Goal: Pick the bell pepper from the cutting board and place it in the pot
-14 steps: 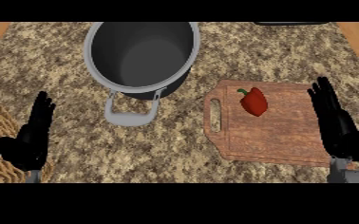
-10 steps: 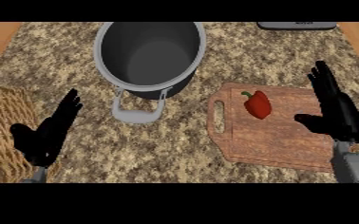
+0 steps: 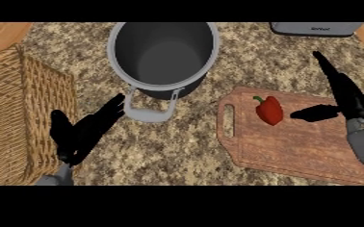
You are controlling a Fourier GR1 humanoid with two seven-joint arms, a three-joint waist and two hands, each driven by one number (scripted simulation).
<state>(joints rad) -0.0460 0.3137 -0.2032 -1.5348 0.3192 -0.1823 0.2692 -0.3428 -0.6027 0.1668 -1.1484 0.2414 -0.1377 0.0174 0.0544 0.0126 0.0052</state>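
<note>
Bell pepper (image 3: 269,111) lies on the cutting board (image 3: 298,149); the right hand (image 3: 344,96), spread apart just beside it, should straddle it squarely before closing.

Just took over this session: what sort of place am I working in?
Most likely a kitchen counter: a speckled stone-patterned top carries a grey pot, a wooden cutting board with a red bell pepper on it, and a wicker basket at the left.

a woven basket (image 3: 35,115) lies at the left edge of the speckled counter (image 3: 177,144), a grey appliance (image 3: 316,28) at its far right.
</note>
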